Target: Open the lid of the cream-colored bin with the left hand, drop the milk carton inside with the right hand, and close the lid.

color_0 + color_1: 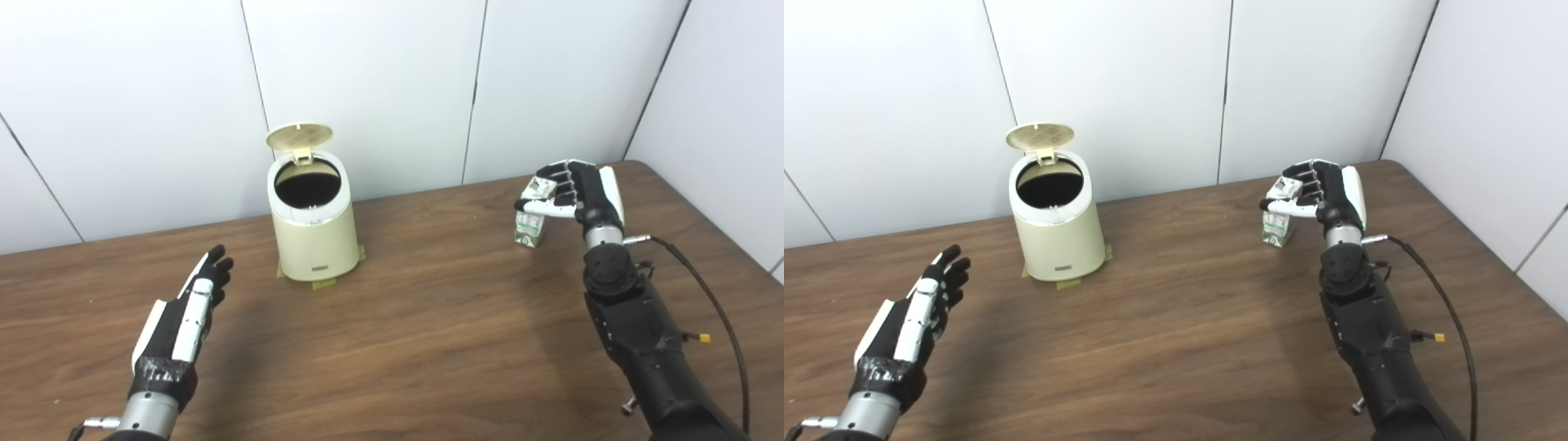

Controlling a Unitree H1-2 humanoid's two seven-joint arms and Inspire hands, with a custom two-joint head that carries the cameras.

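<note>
The cream-colored bin [315,236] stands at the back left of the wooden table. Its round lid [299,136] is flipped up and the dark inside shows. The milk carton [530,219] stands upright at the back right. My right hand [572,191] is wrapped around the carton's top, fingers closed on it. My left hand [195,300] is open and empty, fingers straight, well above the table in front of and left of the bin. It touches nothing.
Tape patches [323,283] show under the bin's base. A black cable [713,300] loops from the right wrist along the arm. White wall panels stand right behind the table. The table's right edge [723,226] runs close to the right arm.
</note>
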